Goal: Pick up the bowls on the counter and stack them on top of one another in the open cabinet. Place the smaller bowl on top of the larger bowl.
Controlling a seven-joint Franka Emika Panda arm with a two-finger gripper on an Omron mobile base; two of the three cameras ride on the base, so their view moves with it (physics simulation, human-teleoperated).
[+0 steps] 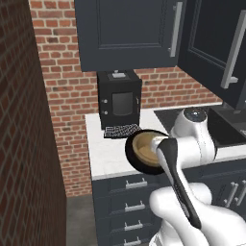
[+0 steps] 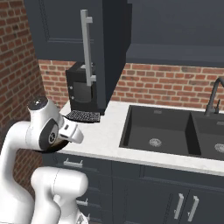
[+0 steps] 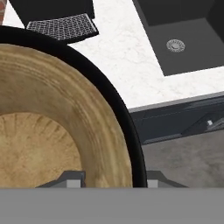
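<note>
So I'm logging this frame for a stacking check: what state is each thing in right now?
larger bowl: tilted, lifted at the counter's front edge, gripped at its rim.
smaller bowl: nested inside the black one.
gripper: shut on the stacked bowls' rim.
cabinet door: swung open.
counter: bare white stone where it shows.
sink: empty, dry.
coffee machine: standing upright at the wall.

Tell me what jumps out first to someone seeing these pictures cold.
The tan wooden bowl nested inside the glossy black bowl, both held tilted above the white counter at the end of the white arm. Behind stands a black coffee machine against the brick wall; to the right lies a dark double sink.
</note>
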